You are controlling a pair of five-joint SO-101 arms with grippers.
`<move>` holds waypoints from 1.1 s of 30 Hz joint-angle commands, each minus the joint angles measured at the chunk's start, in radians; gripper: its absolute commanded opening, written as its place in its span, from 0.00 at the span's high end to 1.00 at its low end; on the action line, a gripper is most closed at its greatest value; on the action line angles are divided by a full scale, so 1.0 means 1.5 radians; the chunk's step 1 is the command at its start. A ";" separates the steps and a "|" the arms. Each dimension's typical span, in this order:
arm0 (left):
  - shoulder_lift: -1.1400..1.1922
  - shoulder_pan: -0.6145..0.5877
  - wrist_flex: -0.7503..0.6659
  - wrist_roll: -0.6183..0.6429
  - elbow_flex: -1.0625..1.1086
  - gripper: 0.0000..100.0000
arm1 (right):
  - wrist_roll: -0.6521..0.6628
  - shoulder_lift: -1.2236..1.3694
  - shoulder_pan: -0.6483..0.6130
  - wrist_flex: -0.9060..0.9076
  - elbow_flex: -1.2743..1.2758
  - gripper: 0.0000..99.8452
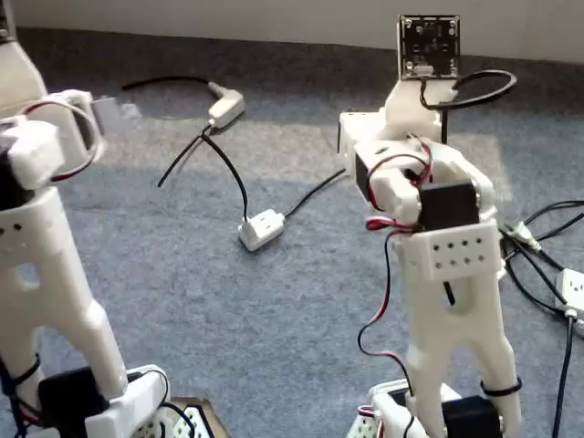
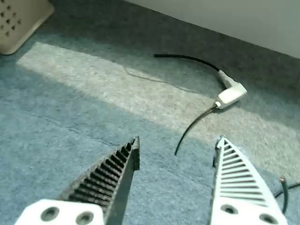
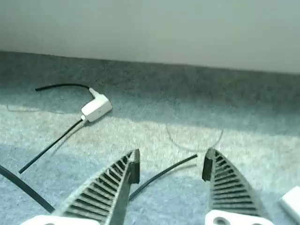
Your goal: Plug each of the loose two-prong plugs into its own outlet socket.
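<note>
Jaws wide and empty, left gripper (image 2: 176, 145) and right gripper (image 3: 171, 161) hang over the carpet (image 1: 182, 301) — apparently poised to bring the white plug (image 1: 225, 105) to the outlet socket (image 1: 261, 228), well apart.

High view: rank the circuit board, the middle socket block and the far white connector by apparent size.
1. The circuit board: largest, though mounted high, so likely nearer the camera.
2. The socket block and the far connector: they look about alike, and the connector lies farther off, so no ranking.

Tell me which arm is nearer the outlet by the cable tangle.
Right. The right arm stands beside the outlet; the left arm stands far off on the other side.
</note>
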 commanded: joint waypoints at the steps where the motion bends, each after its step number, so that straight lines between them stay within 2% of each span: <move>1: -0.052 -0.130 0.050 0.006 -0.022 0.74 | -0.088 0.109 0.005 0.044 -0.078 0.78; 6: -0.028 -0.211 0.099 0.006 0.020 0.74 | -0.188 0.303 -0.017 0.150 -0.238 0.78; 11: -0.013 -0.220 0.098 0.003 0.139 0.74 | -0.448 0.435 -0.072 0.270 -0.403 0.78; 15: -0.014 -0.219 0.084 0.002 0.215 0.74 | -0.563 0.495 -0.120 0.327 -0.479 0.78; 25: -0.016 -0.220 0.012 0.001 0.347 0.74 | -0.711 0.646 -0.164 0.310 -0.493 0.78; 33: -0.016 -0.218 -0.043 0.001 0.400 0.74 | -0.735 0.725 -0.246 0.225 -0.493 0.78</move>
